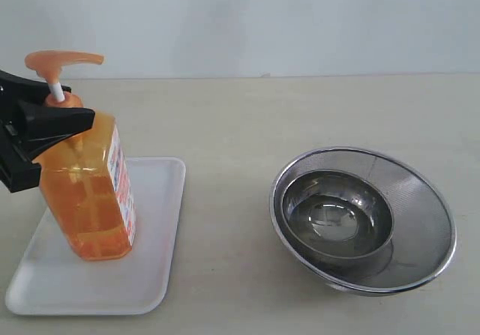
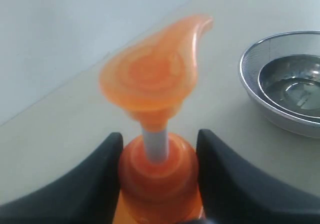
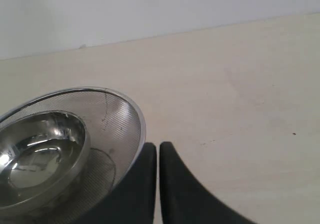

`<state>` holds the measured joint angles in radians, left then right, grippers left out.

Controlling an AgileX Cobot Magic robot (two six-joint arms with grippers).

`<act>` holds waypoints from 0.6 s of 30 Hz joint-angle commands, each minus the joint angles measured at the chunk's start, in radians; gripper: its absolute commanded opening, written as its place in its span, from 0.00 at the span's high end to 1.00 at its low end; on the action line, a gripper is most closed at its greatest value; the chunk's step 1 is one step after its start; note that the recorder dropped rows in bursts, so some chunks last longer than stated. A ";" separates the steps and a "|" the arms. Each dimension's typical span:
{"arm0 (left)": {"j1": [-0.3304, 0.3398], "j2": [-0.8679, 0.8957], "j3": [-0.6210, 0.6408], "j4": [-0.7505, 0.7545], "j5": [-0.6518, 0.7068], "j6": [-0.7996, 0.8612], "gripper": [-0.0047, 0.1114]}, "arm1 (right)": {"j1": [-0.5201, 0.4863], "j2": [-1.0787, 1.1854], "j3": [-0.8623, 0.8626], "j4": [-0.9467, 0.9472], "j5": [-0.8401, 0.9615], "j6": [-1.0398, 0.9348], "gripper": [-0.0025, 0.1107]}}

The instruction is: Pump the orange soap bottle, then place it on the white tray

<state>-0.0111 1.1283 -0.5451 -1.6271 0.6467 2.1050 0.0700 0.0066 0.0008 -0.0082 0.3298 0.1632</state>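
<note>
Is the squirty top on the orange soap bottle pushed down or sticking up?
Sticking up. The pump head sits high above the orange soap bottle, with its white stem showing bare underneath.

counter: pale beige, matte, plain surface
white tray: lies flat on the counter – left side
mesh bowl: stands on the counter – right side, well apart from the white tray

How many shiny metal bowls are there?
2. The big mesh bowl sits on the table, right of the white tray in the exterior view. The smaller solid bowl sits inside it. None seems hidden.
</note>
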 commanded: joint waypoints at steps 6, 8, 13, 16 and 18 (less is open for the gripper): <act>0.002 0.005 0.003 -0.039 -0.022 0.000 0.41 | -0.007 -0.007 -0.001 -0.002 -0.008 -0.003 0.98; 0.002 0.007 0.003 -0.042 -0.022 0.000 0.36 | -0.007 -0.007 -0.001 -0.002 -0.008 -0.003 0.98; 0.002 0.007 0.003 -0.058 -0.022 -0.005 0.36 | -0.007 -0.007 -0.001 -0.002 -0.008 -0.003 0.98; 0.002 0.007 0.003 -0.058 -0.022 -0.013 0.36 | -0.007 -0.007 -0.001 -0.002 -0.008 -0.003 0.98; 0.002 0.007 0.003 -0.058 -0.022 -0.057 0.36 | -0.007 -0.007 -0.001 -0.002 -0.008 -0.003 0.98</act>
<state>-0.0111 1.1349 -0.5431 -1.6716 0.6245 2.0929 0.0700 0.0066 0.0008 -0.0082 0.3298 0.1632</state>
